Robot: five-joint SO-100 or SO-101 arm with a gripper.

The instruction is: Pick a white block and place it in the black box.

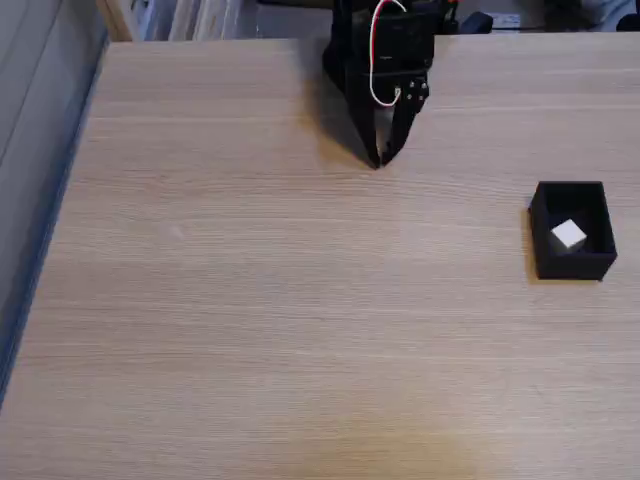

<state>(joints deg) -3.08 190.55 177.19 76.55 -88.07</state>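
Observation:
In the fixed view the white block (568, 234) lies inside the black box (545, 262), which stands on the wooden table at the right. My gripper (379, 160) hangs at the top centre, far to the left of the box, pointing down at the table. Its two black fingers meet at the tips, with nothing between them.
The light wooden table (250, 330) stretches wide to the left and front. Its left edge (50, 230) runs diagonally beside a grey floor strip. Clutter sits beyond the far edge behind the arm's base (385, 40).

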